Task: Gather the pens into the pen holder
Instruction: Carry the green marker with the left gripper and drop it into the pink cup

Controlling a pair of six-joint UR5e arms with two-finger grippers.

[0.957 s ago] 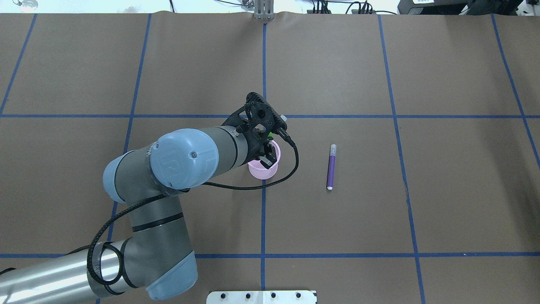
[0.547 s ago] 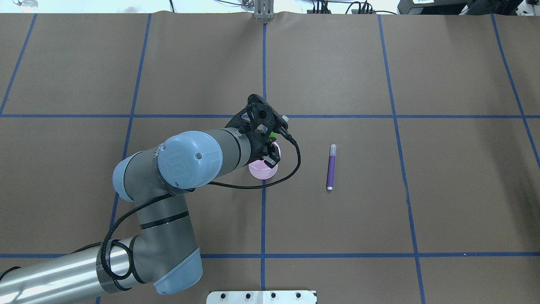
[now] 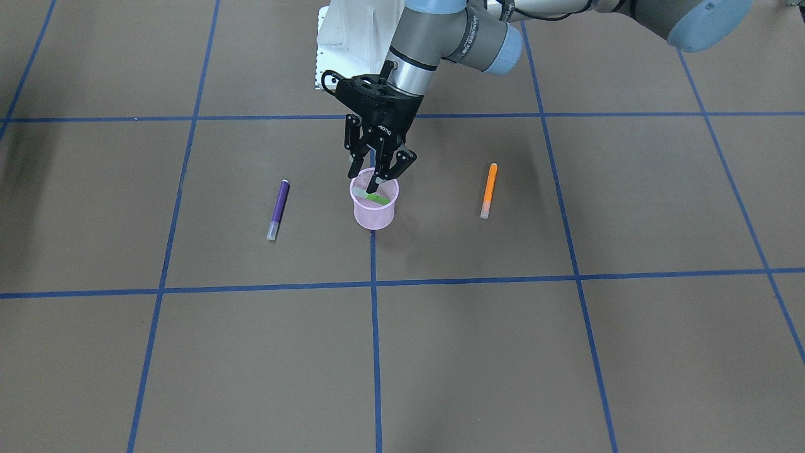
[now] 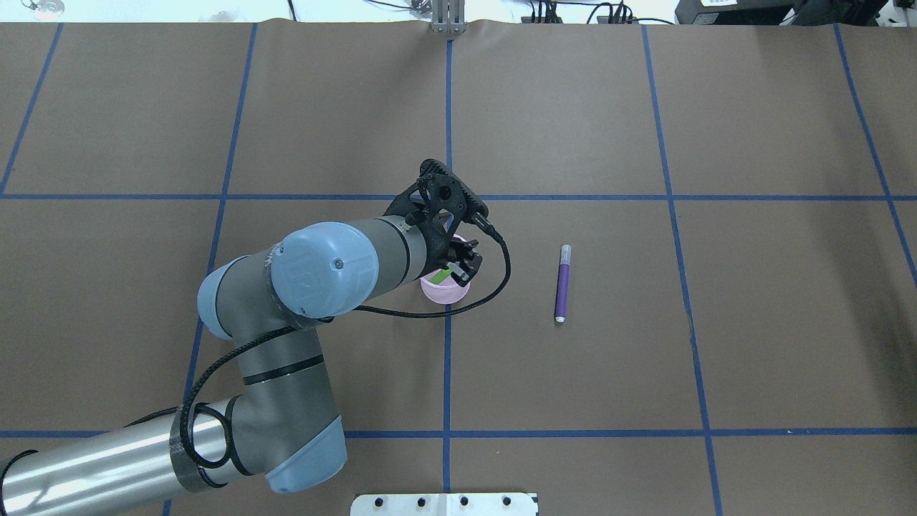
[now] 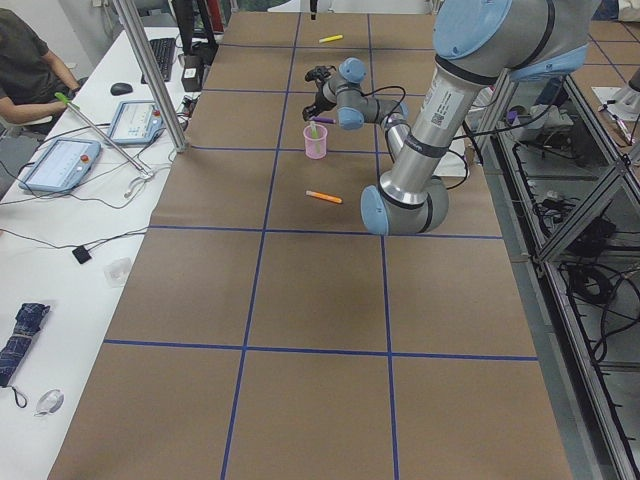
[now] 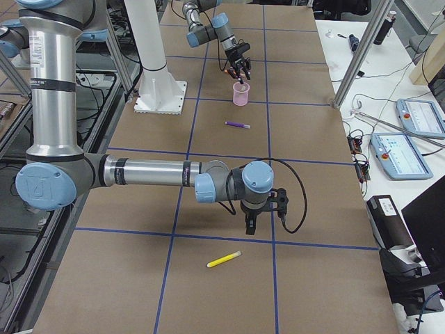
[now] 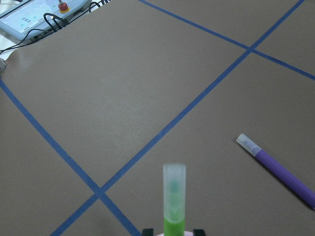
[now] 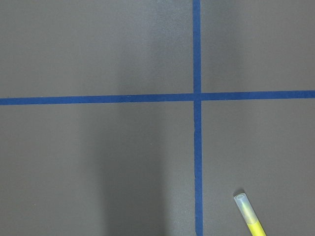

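A brown paper-covered table (image 4: 573, 107), gridded with blue tape lines (image 4: 448, 373), is standing beside a white bench (image 5: 60, 250) carrying two control tablets (image 5: 58, 165). Four pens and one holder are showing. The pink wire-mesh pen holder (image 3: 374, 214) is standing near the table's middle. The green marker pen (image 3: 376, 198) is leaning inside it, under the left gripper (image 3: 374, 173), whose fingers are spread apart. The purple marker pen (image 3: 277, 209) and orange marker pen (image 3: 488, 190) are lying on either side of it. The yellow marker pen (image 6: 224, 260) is lying toward the right end edge, near the right gripper (image 6: 252, 221), which is open and empty.

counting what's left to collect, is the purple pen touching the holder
Apart. The front view shows bare table between the purple pen and the holder; the overhead view shows the same gap.
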